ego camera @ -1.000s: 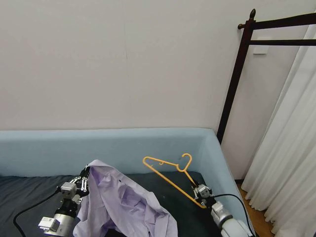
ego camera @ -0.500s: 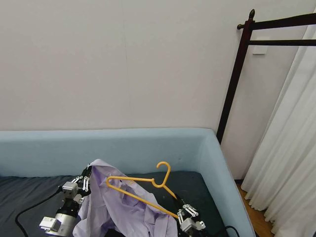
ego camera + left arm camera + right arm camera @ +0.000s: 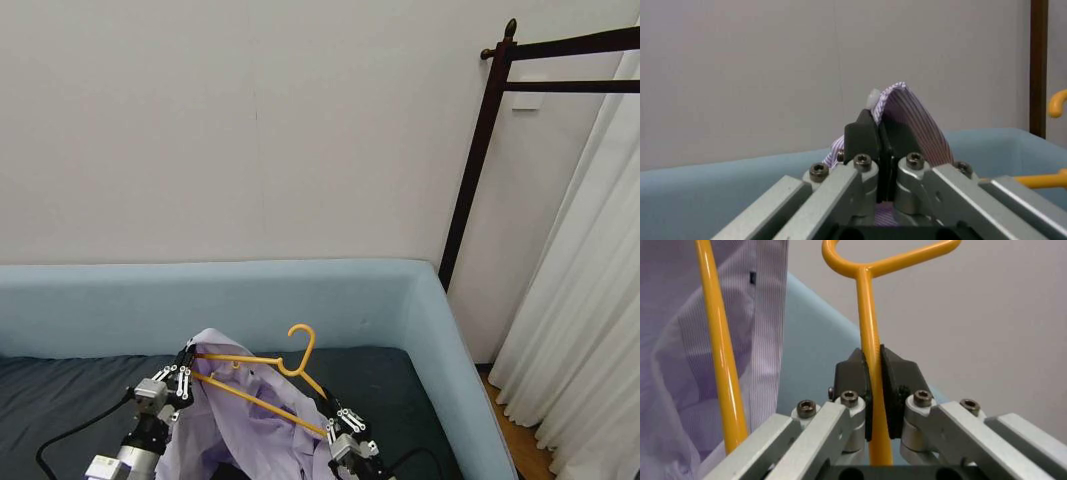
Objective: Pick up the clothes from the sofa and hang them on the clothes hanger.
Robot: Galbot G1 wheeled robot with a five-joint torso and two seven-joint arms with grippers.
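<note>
The left gripper (image 3: 878, 127) has its jaws closed on a fold of the purple striped shirt (image 3: 923, 127), pinching it at its top edge. In the head view this gripper (image 3: 181, 374) holds the shirt (image 3: 250, 432) up above the sofa's seat, and the cloth hangs down from it in loose folds.

The right gripper (image 3: 872, 371) has its jaws clamped on a thin bar of the orange hanger (image 3: 865, 315); the hook curves above the jaws, and a second bar runs beside the shirt's fabric (image 3: 680, 365). In the head view it (image 3: 340, 432) sits low, right of the shirt, with the hanger (image 3: 296, 364) slanting up across the cloth so its far end comes just beside the left gripper. Whether any bar is inside the shirt cannot be told.

Behind them runs the light blue sofa (image 3: 330, 290). A dark wooden rack (image 3: 470, 190) stands to the right, well apart, beside a white curtain (image 3: 590, 300).
</note>
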